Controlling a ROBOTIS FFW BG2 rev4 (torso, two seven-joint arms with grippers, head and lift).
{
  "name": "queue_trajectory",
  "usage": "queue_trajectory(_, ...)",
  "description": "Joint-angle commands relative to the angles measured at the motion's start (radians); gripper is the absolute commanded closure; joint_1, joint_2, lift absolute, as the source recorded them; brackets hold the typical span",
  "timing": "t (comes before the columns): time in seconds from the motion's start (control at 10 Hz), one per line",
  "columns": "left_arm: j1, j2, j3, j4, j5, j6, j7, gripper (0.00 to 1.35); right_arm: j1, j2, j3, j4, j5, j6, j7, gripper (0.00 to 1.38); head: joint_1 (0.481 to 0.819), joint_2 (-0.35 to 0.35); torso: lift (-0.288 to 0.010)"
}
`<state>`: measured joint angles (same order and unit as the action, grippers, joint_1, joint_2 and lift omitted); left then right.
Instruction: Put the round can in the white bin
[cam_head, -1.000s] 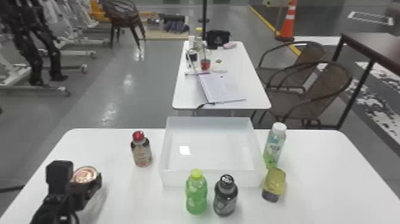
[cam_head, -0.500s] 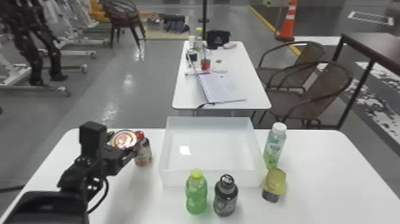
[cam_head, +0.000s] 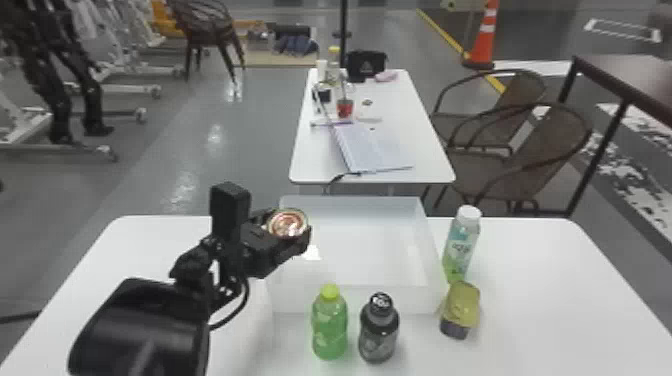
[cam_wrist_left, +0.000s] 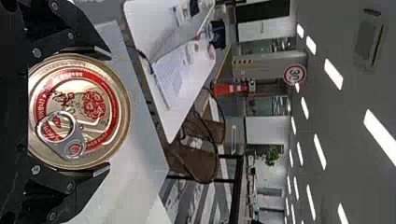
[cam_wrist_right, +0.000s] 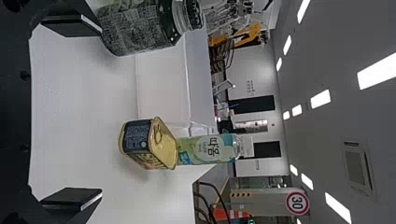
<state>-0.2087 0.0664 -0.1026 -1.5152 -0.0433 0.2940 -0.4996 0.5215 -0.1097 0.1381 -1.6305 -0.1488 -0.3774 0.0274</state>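
Note:
My left gripper (cam_head: 282, 235) is shut on the round can (cam_head: 287, 224), held up over the left side of the white bin (cam_head: 350, 300). In the left wrist view the can's gold and red top with its pull tab (cam_wrist_left: 79, 112) lies between the two fingers of my left gripper (cam_wrist_left: 100, 112). In the right wrist view my right gripper (cam_wrist_right: 95, 114) stands open with nothing between its fingertips; the bin's wall (cam_wrist_right: 163, 88) is beyond it.
In front of the bin stand a green bottle (cam_head: 330, 325) and a dark bottle (cam_head: 379, 330). To its right are a rectangular yellow can (cam_head: 460, 310) and a white-capped bottle (cam_head: 461, 245). Another table (cam_head: 430, 160) stands behind.
The left arm has swung right and forward from the table's left side, carrying the can past the red-capped bottle to the bin. The bin and the bottles around it have stayed put.

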Motion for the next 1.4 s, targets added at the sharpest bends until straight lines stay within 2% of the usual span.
queue_trajectory(0.0,-0.067,-0.017,-0.026,0.132,-0.033,-0.026,-0.066,0.83,-0.003,0.001,0.0,0.003,0.0,0.0,0.002,0.09,0.549,0.0,-0.1)
queue_trajectory(0.2,-0.107,-0.028,-0.026,0.237,-0.061,-0.064,-0.076,0.82,-0.005,0.001,0.0,0.005,0.0,0.0,0.002,0.09,0.549,0.0,-0.1)
queue_trajectory(0.3,-0.11,-0.031,-0.014,0.248,-0.076,-0.062,-0.077,0.67,-0.005,0.001,0.0,0.005,-0.002,0.0,0.003,0.09,0.549,0.0,-0.1)
queue_trajectory(0.4,-0.104,-0.034,0.001,0.248,-0.076,-0.068,-0.071,0.32,-0.003,0.001,0.0,0.005,-0.002,0.0,0.003,0.09,0.549,0.0,-0.1)
queue_trajectory(0.5,-0.103,-0.037,0.007,0.248,-0.075,-0.075,-0.071,0.07,-0.003,0.001,0.0,0.005,-0.002,0.0,0.003,0.09,0.549,0.0,-0.1)
queue_trajectory(0.8,-0.071,-0.04,0.029,0.221,-0.024,-0.125,-0.071,0.15,-0.003,0.001,0.0,0.005,-0.002,0.0,0.003,0.09,0.549,0.0,-0.1)
queue_trajectory(0.9,-0.017,-0.04,0.055,0.156,-0.015,-0.17,-0.056,0.15,-0.003,0.001,0.0,0.005,-0.002,0.0,0.003,0.09,0.549,0.0,-0.1)
queue_trajectory(1.1,0.149,-0.063,0.141,0.024,0.011,-0.263,0.043,0.15,0.0,0.001,0.0,0.001,0.0,0.0,0.003,0.09,0.549,0.0,-0.1)
queue_trajectory(1.3,0.273,-0.069,0.224,-0.051,0.071,-0.342,0.084,0.15,0.008,-0.001,-0.003,-0.006,0.002,0.0,0.003,0.09,0.549,0.0,-0.1)
